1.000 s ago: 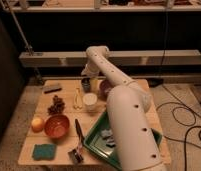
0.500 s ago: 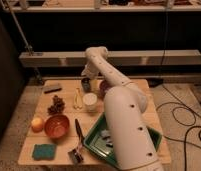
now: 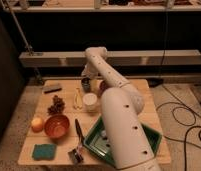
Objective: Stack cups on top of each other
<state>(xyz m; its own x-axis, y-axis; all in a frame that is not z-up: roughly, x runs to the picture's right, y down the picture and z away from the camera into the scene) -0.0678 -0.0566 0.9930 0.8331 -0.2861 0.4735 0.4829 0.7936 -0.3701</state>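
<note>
The white cup (image 3: 90, 101) stands near the middle of the wooden table (image 3: 59, 142). The dark grey narrow cup (image 3: 86, 84) is just behind it, toward the table's far edge. My gripper (image 3: 87, 78) hangs from the white arm right at the dark grey cup, over its top. A purple bowl (image 3: 103, 87) shows partly to the right of the dark cup, mostly hidden by my arm.
A red-orange bowl (image 3: 57, 126) and an orange fruit (image 3: 37, 123) sit front left. A banana (image 3: 78, 99), a pine cone (image 3: 56, 105), a dark block (image 3: 52, 89), a teal sponge (image 3: 44, 151), a brush (image 3: 77, 145) and a green tray (image 3: 110, 142) share the table.
The arm and gripper have stayed by the dark grey cup with at most a slight shift. Nothing else on the table has moved.
</note>
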